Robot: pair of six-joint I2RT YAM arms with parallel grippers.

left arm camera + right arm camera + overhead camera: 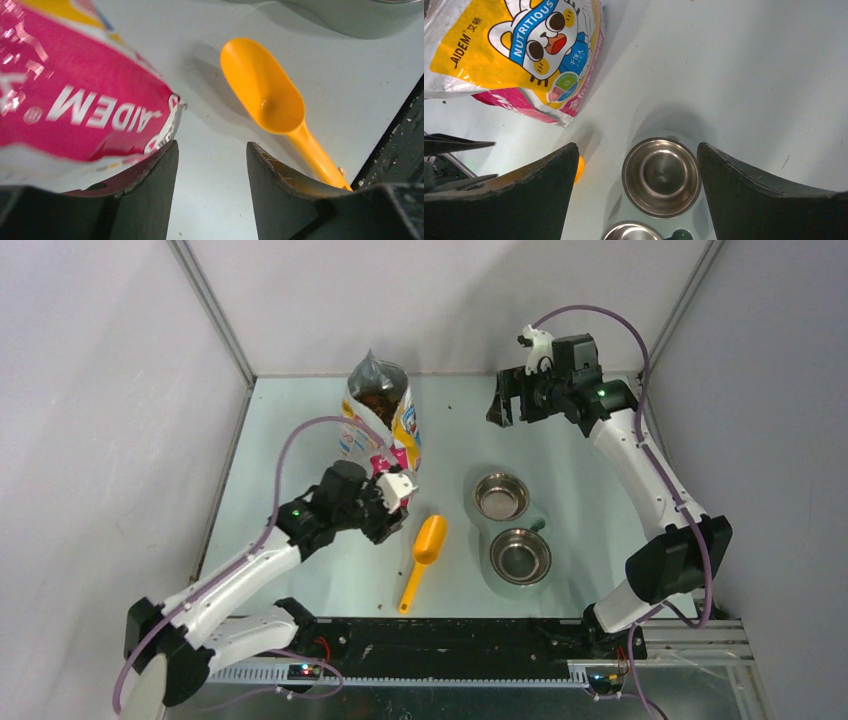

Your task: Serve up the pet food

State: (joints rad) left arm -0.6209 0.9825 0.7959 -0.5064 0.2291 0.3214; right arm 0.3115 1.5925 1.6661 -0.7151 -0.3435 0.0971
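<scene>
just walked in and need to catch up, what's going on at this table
Nothing is being held right now. The left arm has its jaws open, raised in front of the bag, with the empty yellow scoop lying close by on the table. The right arm is raised at the back right, jaws wide open. The pet food shows in the bag's open top. Both steel bowls are empty, so nothing has been served yet.

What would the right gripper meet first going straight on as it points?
Likely the pet food bag or the bare table near it: the open right gripper points that way, with nothing in between, though depth is unclear.
</scene>
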